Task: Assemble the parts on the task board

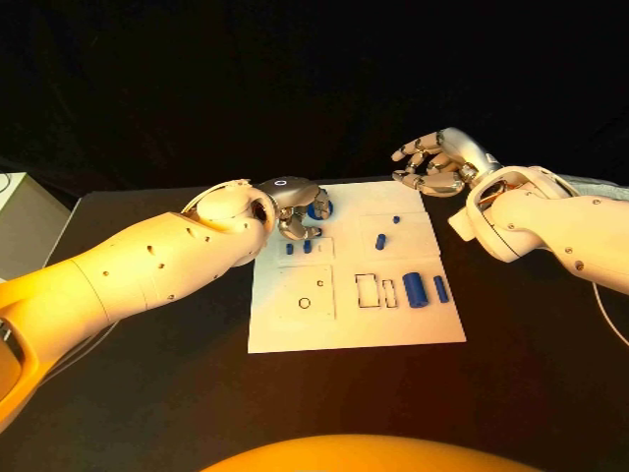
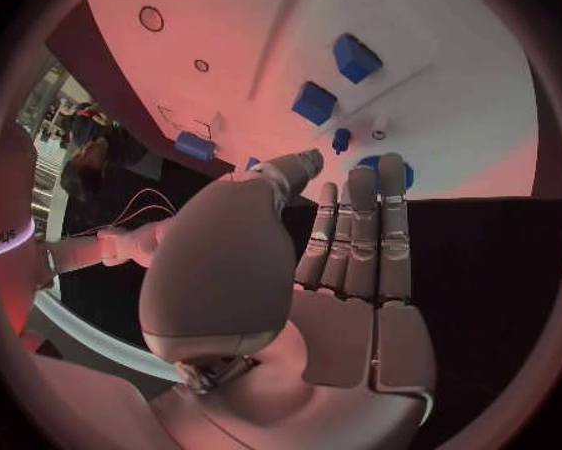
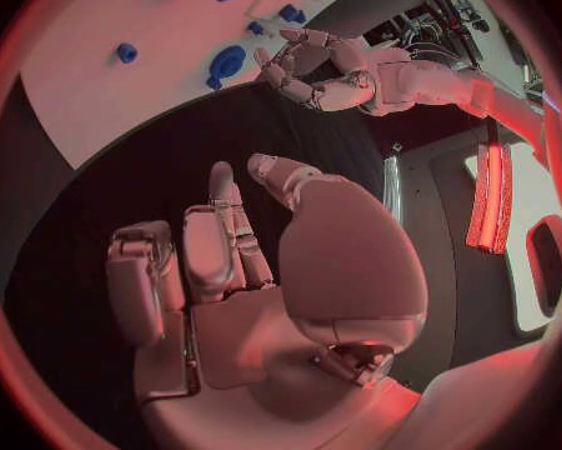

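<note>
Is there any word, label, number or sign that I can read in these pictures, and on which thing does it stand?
No text can be read with certainty.
The task board bears only printed outlines (rectangles, small circles), no words.
The left arm's wrist ring carries small letters, too blurred and cut off to read.
The left hand shows a small white ring mark, not a letter.

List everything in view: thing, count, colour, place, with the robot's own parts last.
task board: one, white, middle of the black table.
cylinders: two, blue, lying side by side on the board's right part.
small parts: at least three, blue, on the board's far half; exact count unclear.
round part: one, blue, far left area of the board, at the left hand's fingertips.
box: one, white, left edge of the table.
left hand: silver, over the board's far left area.
right hand: silver, fingers curled, holding nothing, beyond the board's far right corner.
</note>
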Available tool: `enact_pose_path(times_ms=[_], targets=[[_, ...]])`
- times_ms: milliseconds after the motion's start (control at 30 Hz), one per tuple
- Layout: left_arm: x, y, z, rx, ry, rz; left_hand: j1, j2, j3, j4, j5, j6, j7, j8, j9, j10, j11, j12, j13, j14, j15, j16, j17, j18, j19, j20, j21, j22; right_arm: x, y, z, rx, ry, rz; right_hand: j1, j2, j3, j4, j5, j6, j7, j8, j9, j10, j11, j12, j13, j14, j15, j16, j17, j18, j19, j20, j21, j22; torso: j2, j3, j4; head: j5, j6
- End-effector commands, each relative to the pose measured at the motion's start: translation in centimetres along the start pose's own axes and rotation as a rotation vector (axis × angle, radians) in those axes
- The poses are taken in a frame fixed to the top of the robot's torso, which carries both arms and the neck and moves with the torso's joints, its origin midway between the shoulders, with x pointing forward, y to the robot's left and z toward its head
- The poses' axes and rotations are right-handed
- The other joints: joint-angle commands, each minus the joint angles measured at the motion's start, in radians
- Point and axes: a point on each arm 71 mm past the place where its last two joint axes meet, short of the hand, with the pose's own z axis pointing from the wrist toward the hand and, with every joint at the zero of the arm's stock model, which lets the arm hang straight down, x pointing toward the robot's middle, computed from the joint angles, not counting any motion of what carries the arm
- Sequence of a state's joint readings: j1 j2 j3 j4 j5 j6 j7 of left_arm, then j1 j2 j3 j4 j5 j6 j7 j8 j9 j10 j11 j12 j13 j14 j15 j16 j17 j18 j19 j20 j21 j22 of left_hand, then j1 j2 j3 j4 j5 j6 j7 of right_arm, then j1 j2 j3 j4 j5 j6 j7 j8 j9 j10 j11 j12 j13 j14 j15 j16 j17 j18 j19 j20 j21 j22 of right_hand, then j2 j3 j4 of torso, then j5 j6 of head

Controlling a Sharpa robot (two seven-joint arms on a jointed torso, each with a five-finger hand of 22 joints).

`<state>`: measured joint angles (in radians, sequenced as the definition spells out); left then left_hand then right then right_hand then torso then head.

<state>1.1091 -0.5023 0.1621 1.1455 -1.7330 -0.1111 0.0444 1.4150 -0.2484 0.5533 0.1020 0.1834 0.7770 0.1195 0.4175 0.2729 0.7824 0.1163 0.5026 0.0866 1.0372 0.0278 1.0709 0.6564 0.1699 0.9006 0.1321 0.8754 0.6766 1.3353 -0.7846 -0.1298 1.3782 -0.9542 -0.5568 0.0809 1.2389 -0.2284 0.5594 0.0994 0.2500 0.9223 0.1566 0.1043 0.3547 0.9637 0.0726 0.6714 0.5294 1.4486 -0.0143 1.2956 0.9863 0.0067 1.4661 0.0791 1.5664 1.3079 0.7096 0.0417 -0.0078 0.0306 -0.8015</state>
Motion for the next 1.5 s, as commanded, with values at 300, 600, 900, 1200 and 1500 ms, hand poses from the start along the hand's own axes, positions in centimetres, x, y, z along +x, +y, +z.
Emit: enact_pose_path(times_ms=[300, 600, 900, 1200, 1500], targets=[[0.3, 0.1, 0.6, -0.004, 0.064, 0.021, 0.006, 0.016, 0.014, -0.006, -0.127, 0.064, -0.009, -0.084, -0.031, 0.111, -0.003, -0.153, -0.024, 0.0, 0.014, 0.052, -0.054, 0.013, -0.005, 0.015, 0.019, 0.019, -0.1, 0.1, -0.1, -0.011, -0.002, 0.0, -0.005, -0.003, 0.005, -0.001, 0.004, -0.001, 0.005, 0.004, 0.001, 0.007, 0.002, -0.004, -0.002, 0.002, 0.003, 0.003, 0.001, -0.007, 0.105, 0.007, 0.004, 0.263, 0.002, -0.0009, 0.0009, -0.003, -0.003], [0.4, 0.1, 0.9, -0.007, 0.071, 0.02, 0.007, 0.013, 0.057, -0.021, -0.132, 0.087, -0.005, -0.127, -0.054, 0.192, -0.013, -0.246, -0.022, 0.01, 0.001, 0.085, -0.083, 0.014, 0.004, 0.005, 0.036, 0.033, -0.1, 0.1, -0.1, -0.011, -0.002, 0.0, -0.006, -0.003, 0.005, -0.001, 0.004, -0.001, 0.005, 0.004, 0.001, 0.009, 0.003, -0.006, -0.005, 0.002, 0.004, 0.003, -0.001, -0.007, 0.105, 0.007, 0.004, 0.263, 0.003, 0.0011, -0.0002, -0.005, -0.007], [0.5, -0.1, 1.3, -0.01, 0.07, 0.019, 0.003, 0.018, 0.079, -0.031, -0.133, 0.119, 0.009, -0.131, -0.058, 0.244, -0.026, -0.285, -0.021, 0.021, -0.009, 0.11, -0.094, 0.013, 0.008, -0.004, 0.055, 0.048, -0.1, 0.1, -0.1, -0.011, -0.002, 0.001, -0.007, -0.003, 0.004, 0.0, 0.004, -0.001, 0.005, 0.004, 0.001, 0.01, 0.003, -0.008, -0.006, 0.002, 0.004, 0.003, 0.0, -0.007, 0.105, 0.007, 0.004, 0.263, 0.002, 0.0008, -0.0015, -0.007, -0.011], [0.7, -0.1, 1.5, -0.016, 0.088, 0.018, 0.001, 0.027, 0.09, -0.041, -0.133, 0.143, 0.011, -0.129, -0.057, 0.283, -0.03, -0.308, -0.02, 0.026, -0.01, 0.124, -0.101, 0.013, 0.008, -0.006, 0.068, 0.059, -0.1, 0.1, -0.1, -0.011, 0.0, 0.001, -0.009, -0.003, 0.004, 0.001, 0.005, -0.002, 0.005, 0.004, 0.001, 0.011, 0.003, -0.009, -0.008, 0.002, 0.004, 0.003, -0.001, -0.007, 0.105, 0.007, 0.004, 0.263, 0.002, 0.0003, 0.0, -0.011, -0.016], [0.9, 0.0, 1.7, -0.038, 0.102, 0.02, -0.006, 0.024, 0.089, -0.043, -0.133, 0.144, 0.011, -0.132, -0.059, 0.287, -0.029, -0.319, -0.021, 0.027, -0.012, 0.13, -0.103, 0.013, 0.007, -0.007, 0.071, 0.062, -0.1, 0.1, -0.2, -0.011, 0.0, 0.002, -0.01, -0.003, 0.003, 0.001, 0.005, -0.001, 0.005, 0.004, 0.001, 0.013, 0.003, -0.01, -0.009, 0.002, 0.004, 0.002, -0.001, -0.007, 0.105, 0.007, 0.004, 0.263, 0.001, 0.0, 0.0, -0.013, -0.021]])
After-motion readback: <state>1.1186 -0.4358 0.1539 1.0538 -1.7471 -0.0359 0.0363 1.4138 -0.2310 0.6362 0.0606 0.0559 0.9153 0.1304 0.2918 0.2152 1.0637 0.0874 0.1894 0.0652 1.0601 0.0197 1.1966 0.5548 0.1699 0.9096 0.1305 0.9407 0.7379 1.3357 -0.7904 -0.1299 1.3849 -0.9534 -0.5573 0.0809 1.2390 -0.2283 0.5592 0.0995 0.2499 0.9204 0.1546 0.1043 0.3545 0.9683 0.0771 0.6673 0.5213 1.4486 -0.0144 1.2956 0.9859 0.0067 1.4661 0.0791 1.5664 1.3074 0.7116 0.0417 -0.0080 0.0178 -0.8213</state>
